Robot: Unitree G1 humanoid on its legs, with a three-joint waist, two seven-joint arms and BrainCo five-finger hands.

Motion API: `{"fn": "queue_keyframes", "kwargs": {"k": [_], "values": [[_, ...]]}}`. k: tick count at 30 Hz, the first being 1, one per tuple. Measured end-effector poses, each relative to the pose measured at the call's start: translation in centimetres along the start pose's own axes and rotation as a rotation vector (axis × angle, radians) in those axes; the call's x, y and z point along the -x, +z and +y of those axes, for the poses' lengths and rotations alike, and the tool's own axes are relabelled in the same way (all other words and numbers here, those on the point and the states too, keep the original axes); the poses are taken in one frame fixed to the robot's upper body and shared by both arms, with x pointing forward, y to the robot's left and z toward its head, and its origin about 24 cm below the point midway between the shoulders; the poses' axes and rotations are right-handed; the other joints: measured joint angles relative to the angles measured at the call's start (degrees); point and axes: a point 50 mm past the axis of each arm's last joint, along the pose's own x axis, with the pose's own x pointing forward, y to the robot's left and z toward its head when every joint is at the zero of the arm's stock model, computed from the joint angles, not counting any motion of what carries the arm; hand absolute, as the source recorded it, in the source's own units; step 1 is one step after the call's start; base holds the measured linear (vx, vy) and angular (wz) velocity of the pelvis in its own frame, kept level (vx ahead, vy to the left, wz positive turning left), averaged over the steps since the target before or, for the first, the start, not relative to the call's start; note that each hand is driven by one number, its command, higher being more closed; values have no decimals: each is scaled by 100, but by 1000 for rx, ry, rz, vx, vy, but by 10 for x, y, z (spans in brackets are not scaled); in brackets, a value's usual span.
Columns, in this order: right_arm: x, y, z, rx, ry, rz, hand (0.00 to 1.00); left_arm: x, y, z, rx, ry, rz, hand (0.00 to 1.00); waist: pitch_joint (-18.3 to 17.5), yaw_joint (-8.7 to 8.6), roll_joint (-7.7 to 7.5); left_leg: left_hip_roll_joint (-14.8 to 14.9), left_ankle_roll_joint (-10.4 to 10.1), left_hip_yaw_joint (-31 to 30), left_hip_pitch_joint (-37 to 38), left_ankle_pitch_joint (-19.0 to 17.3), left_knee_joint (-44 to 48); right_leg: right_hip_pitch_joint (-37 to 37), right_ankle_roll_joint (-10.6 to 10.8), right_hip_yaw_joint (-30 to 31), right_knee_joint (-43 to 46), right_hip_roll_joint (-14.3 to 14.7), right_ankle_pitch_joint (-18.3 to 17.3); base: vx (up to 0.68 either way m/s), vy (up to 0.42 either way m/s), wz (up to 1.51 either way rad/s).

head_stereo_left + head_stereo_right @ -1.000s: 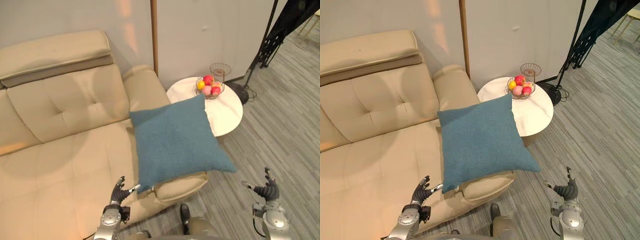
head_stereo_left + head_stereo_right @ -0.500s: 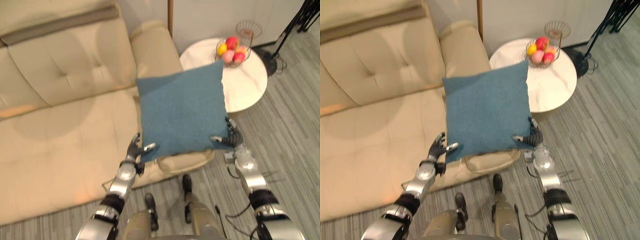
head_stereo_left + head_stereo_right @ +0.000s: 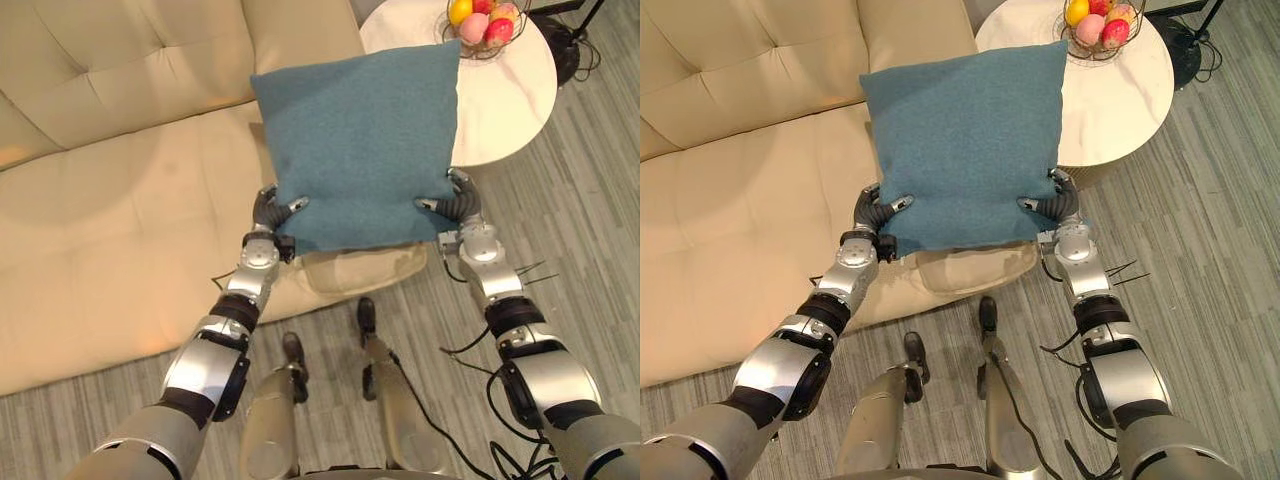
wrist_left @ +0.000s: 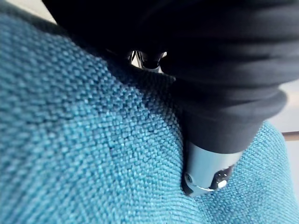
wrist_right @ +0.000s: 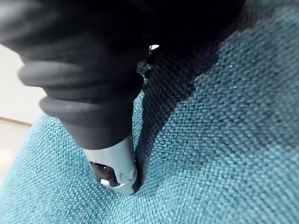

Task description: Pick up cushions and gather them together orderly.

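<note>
Blue cushion [image 3: 360, 140] is lying over the arm of the beige sofa [image 3: 120, 220], with the left robot hand [image 3: 271, 213] and right robot hand [image 3: 459, 199] each pinching a near corner.

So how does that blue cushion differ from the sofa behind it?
The cushion is blue with a coarse woven cover; the sofa is cream and smooth, with button tufts. The cushion is small, pinched at its near corners by the left hand and right hand; the sofa is far bigger, running past the picture's edge. Both look soft and padded.
</note>
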Motion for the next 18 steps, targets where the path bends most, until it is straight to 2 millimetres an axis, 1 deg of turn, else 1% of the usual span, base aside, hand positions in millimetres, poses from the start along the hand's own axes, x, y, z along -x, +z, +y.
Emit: {"fn": "queue_keyframes", "kwargs": {"k": [1,2,3,4,6,8,9,10,12,13,14,15,16,17,18], "values": [[3,1,-1,-2,3,-16,100,1,3,0,6,-1,-21,100,0,-1,0,1,0,0,6,0,-9,1,0,1,-3,3,0,24,-33,-3],[11,2,-1,-11,9,-44,100,6,8,1,20,-6,-60,100,-2,-5,1,-1,-2,0,29,0,-39,14,3,2,-10,7,1,34,-21,-2],[16,1,0,-23,12,-53,100,9,9,1,23,-14,-77,100,-3,-7,3,-3,-13,-1,50,3,-55,35,14,-2,-20,8,9,67,-19,-1],[27,-5,1,-36,19,-52,100,18,8,-1,21,-34,-99,100,-5,-9,4,-2,-51,-22,123,-8,-82,132,14,-15,-79,19,9,120,-2,2],[49,-19,3,-80,16,-25,100,39,-4,-3,33,-60,-100,100,-16,-18,15,9,-70,-89,337,-52,-99,379,-15,-55,-121,44,-15,124,11,4],[67,-24,6,-112,15,-21,100,56,-15,-4,34,-78,-89,100,-26,-31,13,11,-68,-118,562,-97,-160,624,-50,-100,-159,55,-53,106,32,10],[80,-26,8,-123,11,-28,100,70,-24,-1,49,-77,-70,100,-106,-25,22,-19,-64,-119,723,-101,-263,754,-54,-105,-189,36,-90,131,52,9],[85,-26,9,-128,12,-29,100,76,-27,1,55,-74,-60,100,-159,-21,18,-35,-64,-114,780,-100,-294,789,-55,-105,-194,28,-105,125,56,7],[100,-29,15,-127,17,-23,100,96,-39,5,72,-70,-29,100,-331,10,26,-64,-64,-113,1027,-99,-431,1011,-30,-87,-256,19,-136,105,55,3],[105,-30,15,-128,19,-19,100,102,-42,7,77,-70,-19,100,-406,14,26,-79,-64,-113,1095,-99,-478,1063,-6,-76,-276,12,-157,76,54,4],[115,-31,18,-134,22,-15,100,114,-46,9,85,-69,-5,100,-561,35,39,-115,-64,-117,1199,-99,-539,1143,10,-65,-277,3,-189,67,54,4],[122,-31,20,-128,30,-18,100,125,-49,11,83,-74,1,100,-665,54,58,-118,-62,-110,1350,-98,-644,1245,44,-50,-277,-15,-217,58,51,2],[125,-31,21,-132,36,-17,100,130,-50,12,85,-73,4,100,-718,59,63,-132,-61,-96,1420,-97,-688,1288,54,-35,-277,-22,-224,43,48,-8],[130,-32,24,-145,45,-7,100,140,-52,14,88,-70,14,100,-839,85,57,-153,-53,-29,1537,-102,-735,1347,88,25,-269,-26,-249,19,45,-22],[136,-33,27,-149,56,-2,100,147,-52,15,91,-66,16,100,-920,148,68,-191,-48,53,1675,-104,-808,1408,102,107,-260,-31,-260,6,48,-29]]}}
